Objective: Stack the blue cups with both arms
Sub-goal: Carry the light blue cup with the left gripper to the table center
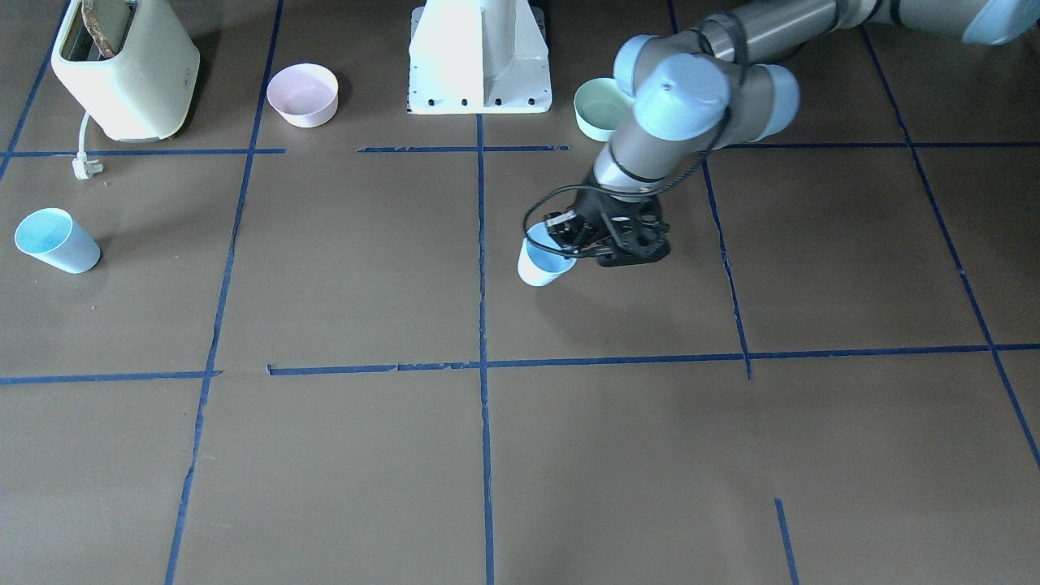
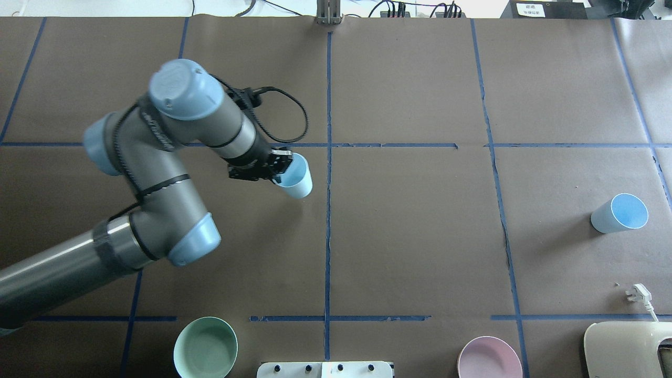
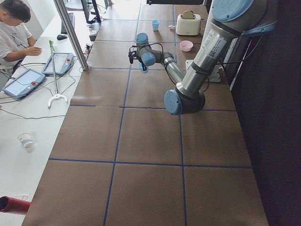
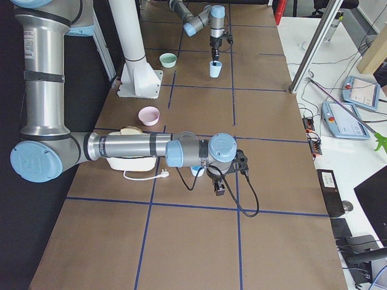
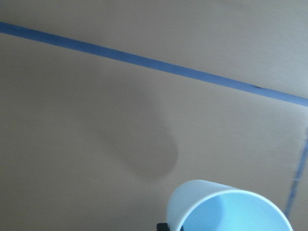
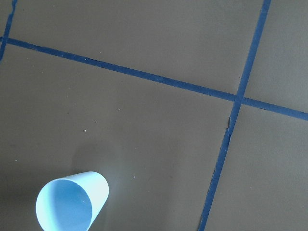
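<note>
left claw (image 2: pixel 277 167) pinches cup A (image 2: pixel 295 178) by rim, tilted, 9 o'clock overhead | cup B (image 2: pixel 619 212) far 3 o'clock, upright | right claw (image 4: pixel 227 172): cannot tell | risk: rim pinch slips; tilt jams on cup B's mouth

The first cup (image 2: pixel 296 181) sits between the fingers of the left claw (image 2: pixel 280 165). The second cup (image 2: pixel 619 212) stands far to the claw's right. A bowl (image 2: pixel 206 347) lies behind the claw, slightly left.

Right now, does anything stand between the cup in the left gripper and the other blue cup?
Nothing visible does. Between the held cup and the free cup lies only table surface; the pink bowl sits off that line, nearer the robot.
</note>
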Tool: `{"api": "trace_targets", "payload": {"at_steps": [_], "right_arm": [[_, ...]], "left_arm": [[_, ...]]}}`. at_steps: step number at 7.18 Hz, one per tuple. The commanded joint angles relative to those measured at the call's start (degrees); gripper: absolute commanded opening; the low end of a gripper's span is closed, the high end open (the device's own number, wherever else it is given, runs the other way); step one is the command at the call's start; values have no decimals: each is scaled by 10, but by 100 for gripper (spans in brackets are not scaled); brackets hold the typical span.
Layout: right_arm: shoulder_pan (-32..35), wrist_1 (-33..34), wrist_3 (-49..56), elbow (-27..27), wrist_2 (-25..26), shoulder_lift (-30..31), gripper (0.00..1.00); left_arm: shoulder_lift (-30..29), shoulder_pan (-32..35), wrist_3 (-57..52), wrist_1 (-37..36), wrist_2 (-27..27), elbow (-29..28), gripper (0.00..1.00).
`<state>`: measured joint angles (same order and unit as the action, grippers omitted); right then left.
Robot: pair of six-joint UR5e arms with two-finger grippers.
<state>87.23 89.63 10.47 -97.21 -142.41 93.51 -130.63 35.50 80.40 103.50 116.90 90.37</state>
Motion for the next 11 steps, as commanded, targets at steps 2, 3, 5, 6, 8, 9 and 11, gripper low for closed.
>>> {"api": "trace_targets", "payload": {"at_steps": [2, 3, 5, 6, 8, 9, 11], "right_arm": [[-3, 0, -1, 0, -1, 1, 100], [-7, 0, -2, 1, -1, 1, 100], [-7, 0, 3, 2, -1, 2, 100], [-7, 0, 2, 2, -1, 2, 100], [-7, 0, 1, 2, -1, 1, 100], [-7, 0, 1, 2, -1, 1, 100], [-7, -1, 1, 2, 0, 1, 100]], "left_arm": [[-73, -48, 6, -7, -82, -64, 0], [-70, -48, 6, -11, -84, -64, 0], [-70, -48, 2, -40, -96, -63, 0], [-67, -51, 2, -40, -97, -64, 0], [-67, -54, 3, -41, -109, -64, 3], [-64, -55, 2, -41, -110, -64, 8], [-63, -54, 2, -41, -111, -62, 76]]}}
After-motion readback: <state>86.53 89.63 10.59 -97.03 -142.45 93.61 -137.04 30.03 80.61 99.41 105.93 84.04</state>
